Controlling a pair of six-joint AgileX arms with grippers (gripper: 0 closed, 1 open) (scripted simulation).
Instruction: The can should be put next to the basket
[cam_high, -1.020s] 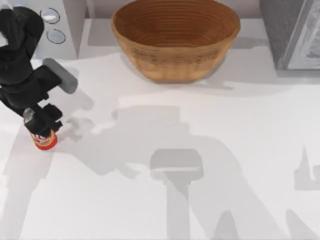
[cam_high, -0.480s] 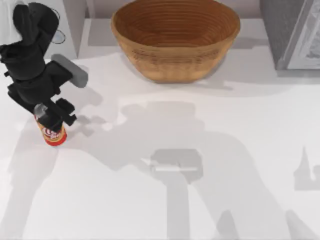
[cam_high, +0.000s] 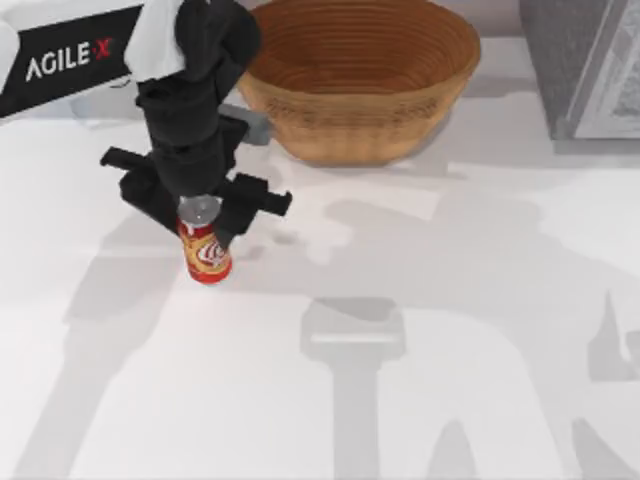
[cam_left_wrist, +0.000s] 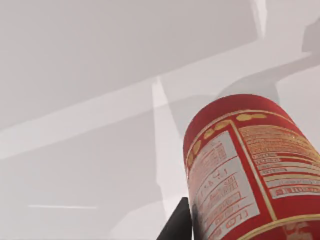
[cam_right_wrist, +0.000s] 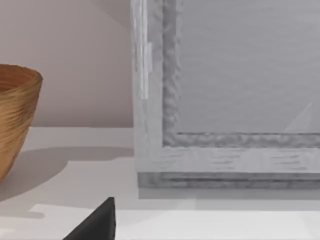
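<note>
The left gripper (cam_high: 205, 222) is closed on the silver top of the can (cam_high: 205, 252), a smooth red cylinder hanging just under its fingers over the white table (cam_high: 450, 330), with the round, ribbed wicker basket (cam_high: 355, 75) near, behind and to its right.

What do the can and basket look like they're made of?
The can: likely thin metal, with a bare silvery top and glossy printed red and gold sides, held by the left gripper. The basket: looks like woven wicker, matte brown, with ribbed coils circling its wall. Both are rendered, so this is going by appearance only.
</note>
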